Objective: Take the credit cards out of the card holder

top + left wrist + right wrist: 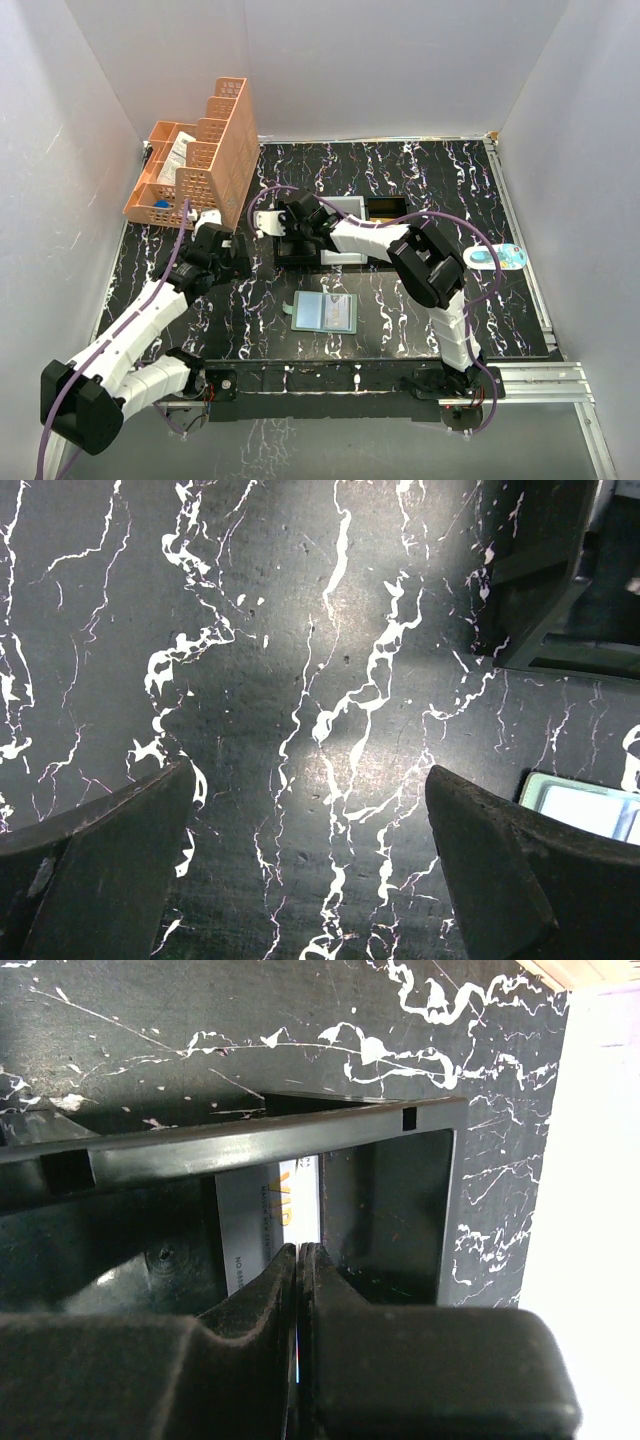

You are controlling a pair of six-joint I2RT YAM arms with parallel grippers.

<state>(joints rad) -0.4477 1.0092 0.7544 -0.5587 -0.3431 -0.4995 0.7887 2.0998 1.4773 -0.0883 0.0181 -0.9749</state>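
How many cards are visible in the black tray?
1 clearly: a white card in the black tray, just beyond the right gripper's shut fingertips. Others may be hidden or unclear.

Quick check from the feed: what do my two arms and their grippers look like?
Both the left arm and right arm have white shells with black joints and a purple cable trailing along each. The left gripper and right gripper have matte black, wedge-shaped fingers. No markings show.

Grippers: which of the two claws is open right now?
The left gripper: its fingers stand wide apart. The right gripper is pinched shut at the black tray.
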